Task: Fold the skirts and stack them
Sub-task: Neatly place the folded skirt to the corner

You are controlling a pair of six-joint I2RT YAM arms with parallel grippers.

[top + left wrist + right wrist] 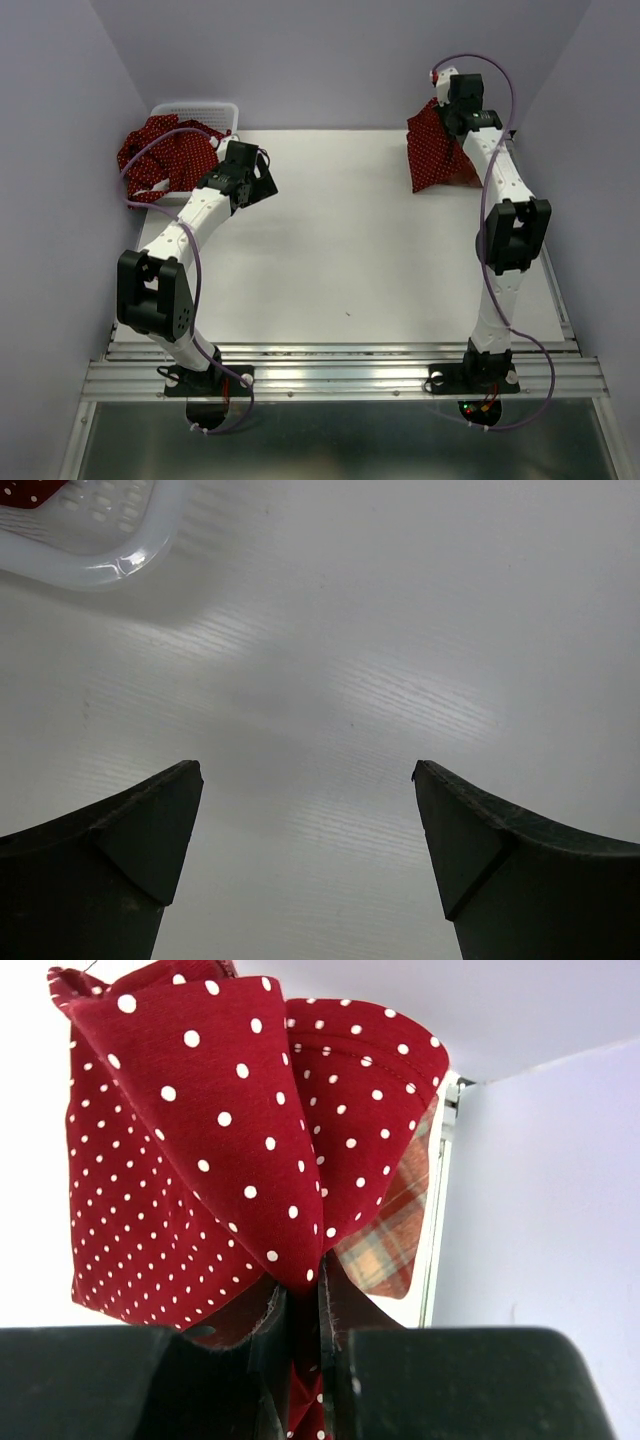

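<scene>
The right gripper (pixel 305 1305) is clenched on a dark red, white-dotted cloth skirt (pixel 200 1160) bunched just ahead of its fingers, with a red-and-cream plaid skirt (pixel 392 1225) behind. The left gripper (pixel 306 770) hangs released, holding nothing. Ahead-left of it, a white plastic lattice basket (pixel 100 570) holds more dotted skirts (pixel 160 150), so most of the folding likely remains.

White table (pixel 350 250): lattice basket (pixel 195 106) far left, dotted skirt (pixel 435 150) touching it far right
</scene>
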